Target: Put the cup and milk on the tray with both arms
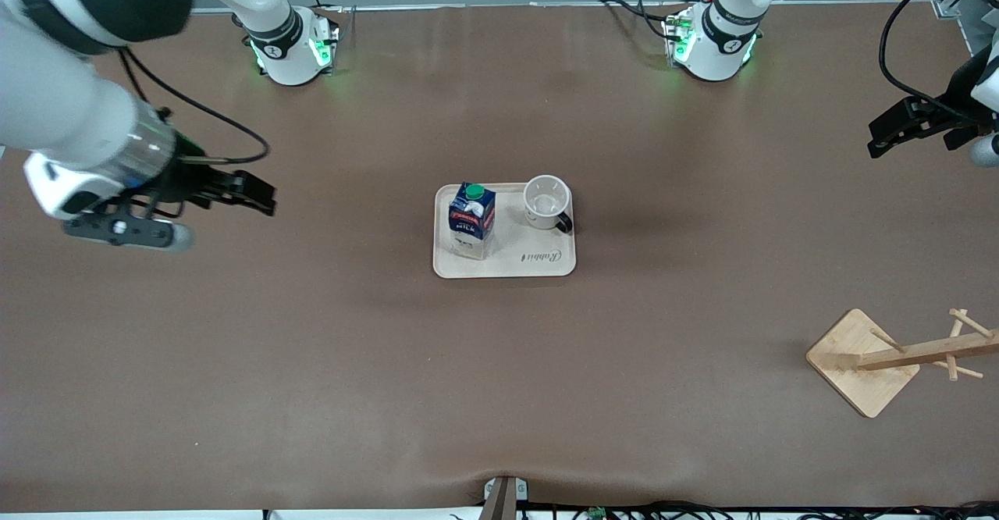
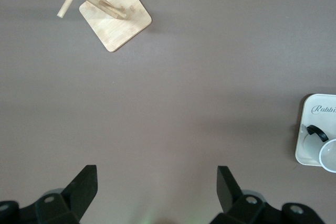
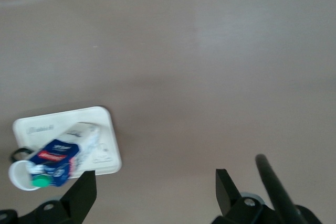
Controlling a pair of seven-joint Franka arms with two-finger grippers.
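Milk stood upright on the tray, a small dark blue carton with a green cap, occupying the tray's end toward the right arm's side of the desk. Beside it on the same tray, toward the left arm's end, sat the cup, a white mug standing mouth up with its black handle pointing toward the front camera and the left arm's end; a narrow strip of bare tray lay between carton and mug. The cream tray, with its cursive lettering along the edge nearest the front camera, lay flat near the middle of the desk. The right gripper hung in the air over the right arm's end of the desk, well apart from the tray, its fingers spread wide and grasping nothing. The left gripper hung over the left arm's end of the desk, near the edge, likewise well away from the tray, with its fingers parted and nothing between them. A wooden rack with a square base and a pegged post stood near the desk's corner at the left arm's end, nearer to the front camera than the tray. The left wrist view looked down on bare brown desk, with the rack and one end of the tray carrying the cup in sight.
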